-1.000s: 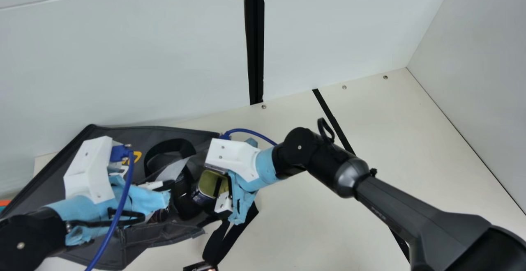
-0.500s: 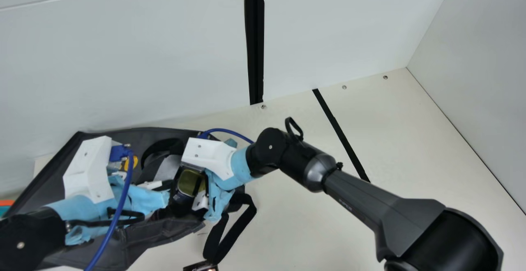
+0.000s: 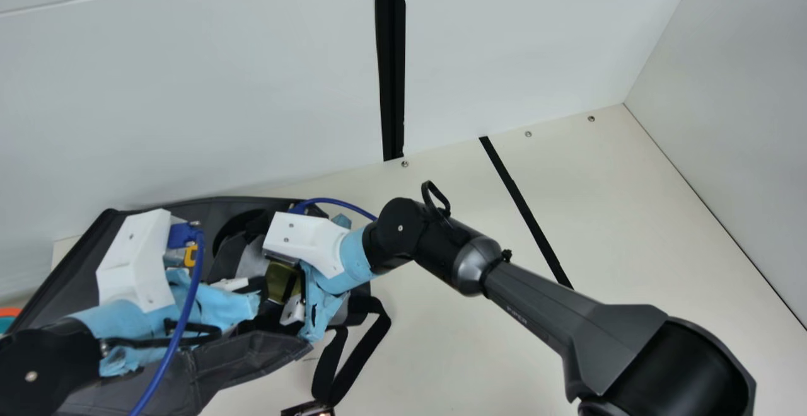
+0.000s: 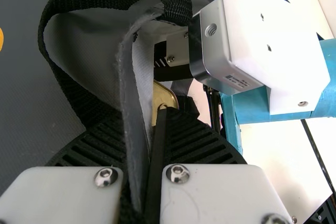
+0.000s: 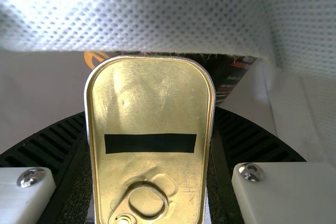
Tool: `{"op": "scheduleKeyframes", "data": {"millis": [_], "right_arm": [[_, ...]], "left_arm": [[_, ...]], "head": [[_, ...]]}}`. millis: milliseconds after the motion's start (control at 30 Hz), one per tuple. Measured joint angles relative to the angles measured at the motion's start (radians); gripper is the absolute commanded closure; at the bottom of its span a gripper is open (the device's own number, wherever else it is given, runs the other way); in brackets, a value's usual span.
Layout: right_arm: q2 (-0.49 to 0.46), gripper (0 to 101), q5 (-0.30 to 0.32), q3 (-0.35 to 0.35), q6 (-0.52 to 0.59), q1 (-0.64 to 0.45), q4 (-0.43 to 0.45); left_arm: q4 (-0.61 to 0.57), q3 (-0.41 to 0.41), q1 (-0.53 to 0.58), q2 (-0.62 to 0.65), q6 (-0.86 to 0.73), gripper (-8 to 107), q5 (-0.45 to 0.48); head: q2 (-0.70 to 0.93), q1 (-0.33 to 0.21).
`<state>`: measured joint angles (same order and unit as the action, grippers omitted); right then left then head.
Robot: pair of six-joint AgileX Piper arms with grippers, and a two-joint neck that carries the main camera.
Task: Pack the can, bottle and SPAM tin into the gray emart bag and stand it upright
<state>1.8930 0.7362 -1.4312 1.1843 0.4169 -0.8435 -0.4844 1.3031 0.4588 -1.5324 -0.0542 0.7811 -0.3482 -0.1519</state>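
SPAM tin (image 5: 149, 98): has been carried leftward, into the mouth of the gray emart bag (image 3: 69, 280); its packing seems nearly completed, release is still needed.
Right fingers (image 5: 257, 142): parted by the tin's width, clamped on its sides.
Left fingers (image 4: 197, 142): nearly together, bag's edge pinched between.

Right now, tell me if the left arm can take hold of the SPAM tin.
Probably not as it is: the left gripper is clamped on the edge of the gray bag, and the right gripper has the SPAM tin between its fingers.
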Motion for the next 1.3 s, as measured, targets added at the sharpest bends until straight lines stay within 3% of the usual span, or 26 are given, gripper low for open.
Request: {"op": "scheduleKeyframes", "data": {"millis": [567,1300], "right_arm": [[-0.064,6,-0.003,0.071,-0.015,-0.027,0.0],[-0.242,6,0.032,0.211,0.001,-0.129,0.01]], "left_arm": [[-0.002,0.0,0.0,0.0,0.0,107,0.002],[-0.002,0.0,0.0,0.0,0.0,107,0.002]], "head": [[0.002,0.0],[0.0,0.0]]}}
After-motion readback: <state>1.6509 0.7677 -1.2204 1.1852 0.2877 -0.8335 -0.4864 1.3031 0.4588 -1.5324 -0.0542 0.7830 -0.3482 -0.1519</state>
